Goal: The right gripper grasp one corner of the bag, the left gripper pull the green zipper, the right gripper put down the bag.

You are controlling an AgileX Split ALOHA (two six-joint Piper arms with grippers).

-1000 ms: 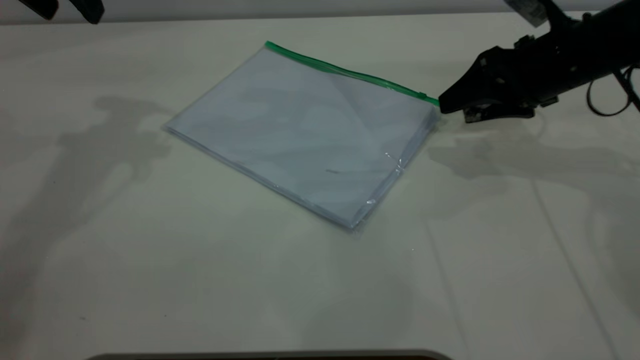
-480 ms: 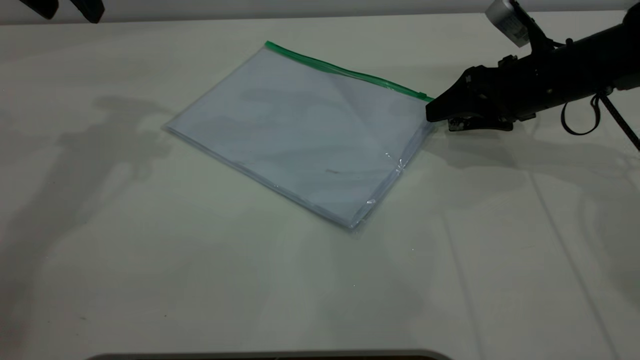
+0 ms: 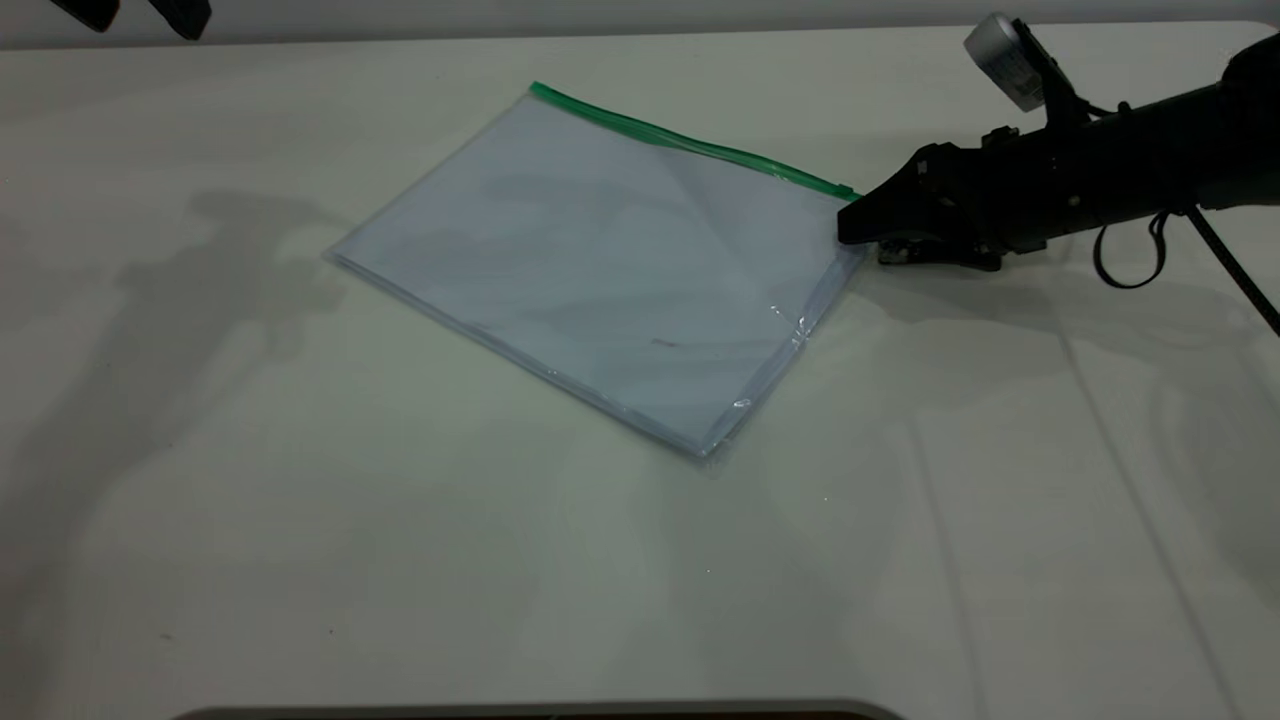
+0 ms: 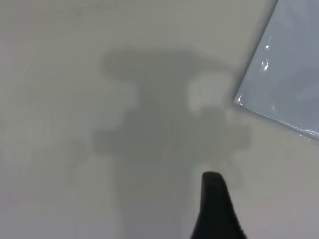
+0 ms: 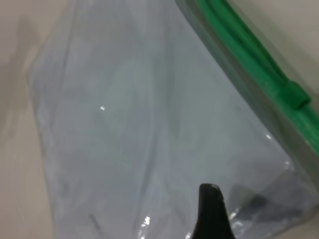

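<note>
Bag (image 3: pixel 600 260), one in number, lies flat on the white table (image 3: pixel 400 560), turned at a slant, with pale bluish sheets showing through the clear plastic. One green zipper (image 3: pixel 690 145) runs along its far long edge, and the single small slider tab (image 3: pixel 846 190) sits at the end of that strip nearest the right arm. In the right wrist view the same strip (image 5: pixel 249 50) crosses the corner of the pouch (image 5: pixel 139 124), with the slider (image 5: pixel 294 94) a raised green block on it.

Two grippers are in sight. The right gripper (image 3: pixel 850 225) is low over the table at the bag's right-hand corner, its tip over the edge of the plastic just beside the slider; its jaws are apart, and only one dark finger (image 5: pixel 212 214) shows in its own camera, above the pouch's corner. The left gripper (image 3: pixel 130 15) hangs at the far left edge of the table, well apart from the bag; two dark finger ends are visible there with a gap between them.
</note>
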